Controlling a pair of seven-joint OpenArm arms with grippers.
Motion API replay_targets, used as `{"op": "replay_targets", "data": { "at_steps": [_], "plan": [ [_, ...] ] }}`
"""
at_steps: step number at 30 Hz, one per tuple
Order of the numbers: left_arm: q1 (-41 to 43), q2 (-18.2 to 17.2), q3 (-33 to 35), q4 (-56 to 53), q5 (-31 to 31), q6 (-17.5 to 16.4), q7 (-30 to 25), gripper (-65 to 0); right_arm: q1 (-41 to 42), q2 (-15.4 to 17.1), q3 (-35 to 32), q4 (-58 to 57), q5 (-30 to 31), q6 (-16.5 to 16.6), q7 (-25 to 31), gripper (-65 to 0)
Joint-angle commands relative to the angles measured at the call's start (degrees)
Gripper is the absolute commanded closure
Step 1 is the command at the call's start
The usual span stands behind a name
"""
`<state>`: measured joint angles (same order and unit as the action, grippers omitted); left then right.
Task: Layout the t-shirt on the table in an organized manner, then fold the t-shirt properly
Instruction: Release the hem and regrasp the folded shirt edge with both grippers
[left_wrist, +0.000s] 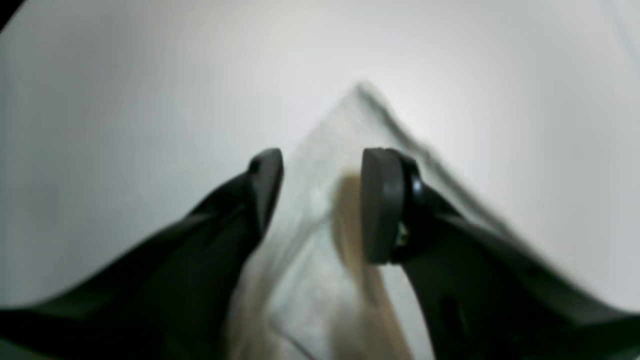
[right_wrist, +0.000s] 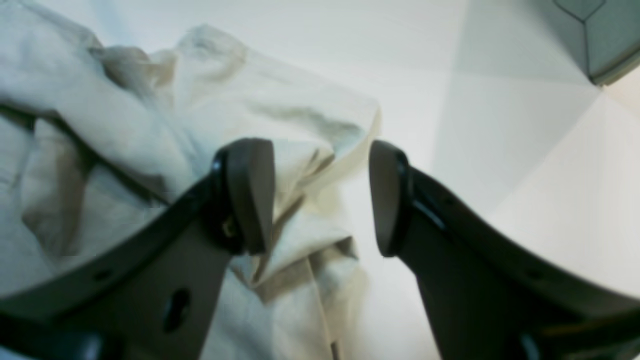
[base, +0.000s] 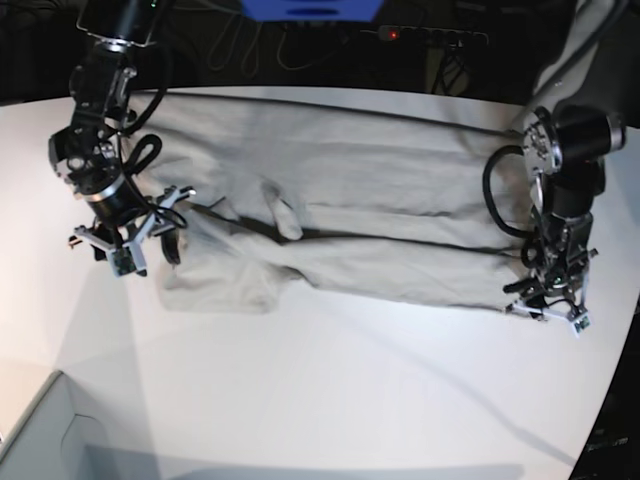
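I have the t-shirt (base: 340, 215) lying across the far half of the white tabletop (base: 330, 390), spread wide from side to side but doubled over on itself lengthwise, with a long fold line running through the middle and a bunched, wrinkled lump at the end near my right arm. So I judge I am in the laying-out step, not yet folding: the cloth is roughly stretched but not flat. My left hand (left_wrist: 322, 205) sits at the shirt's corner on the other end, its two dark fingers parted about halfway with a point of cloth lying between and beneath them; neither pad presses the fabric in the wrist view, so I read it as open and holding nothing. My right hand (right_wrist: 322, 197) hovers over the crumpled end, fingers spread well apart, one pad (right_wrist: 250, 195) just over a rumpled fold and the other over bare tabletop; nothing is pinched there either. A grey box corner (base: 40, 440) shows at the near edge, well apart from the shirt. For the next move I think I need both hands to take the near edge of the cloth, one at each end, and draw it toward me so the doubled layer opens out flat. The right end calls for care: the folds there are stacked, and I could pinch more than one layer and drag the bunch instead of opening it.
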<state>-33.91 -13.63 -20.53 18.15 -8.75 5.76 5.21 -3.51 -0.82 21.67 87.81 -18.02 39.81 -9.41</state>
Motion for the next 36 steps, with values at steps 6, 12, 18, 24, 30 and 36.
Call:
{"op": "replay_targets", "data": {
  "at_steps": [6, 12, 18, 24, 30, 36],
  "plan": [
    [2.48, -0.75, -0.34, 0.62, 0.27, 0.00, -1.12, -24.7, 0.91, 0.60, 0.00, 1.11, 0.92, 0.19, 1.54, -30.9],
    [6.44, -1.01, -0.61, 1.06, 0.09, 0.00, -1.21, -10.3, 1.53, 0.60, -0.18, 0.67, 0.92, 0.19, 1.54, -30.9],
    [7.93, -1.01, -0.70, 1.23, 0.01, 0.00, -1.04, -1.8, 2.06, 0.60, -0.18, 0.67, 0.92, 0.19, 1.45, -30.9],
    [11.01, -0.75, -0.70, 8.44, 0.01, 0.00, -0.25, -1.9, 4.78, 0.34, -0.35, -3.19, 0.92, 0.19, 1.45, -31.0],
    [12.24, -0.75, -0.70, 14.60, 0.01, 0.00, 6.35, -1.9, 14.89, 0.42, -0.35, -16.38, 0.66, 0.19, -0.13, -31.1],
    [13.12, -0.75, -0.70, 16.88, 0.01, 0.00, 7.23, -1.9, 25.79, 0.60, -0.09, -28.69, 0.66, 0.19, -9.62, -31.1]
  ]
}}
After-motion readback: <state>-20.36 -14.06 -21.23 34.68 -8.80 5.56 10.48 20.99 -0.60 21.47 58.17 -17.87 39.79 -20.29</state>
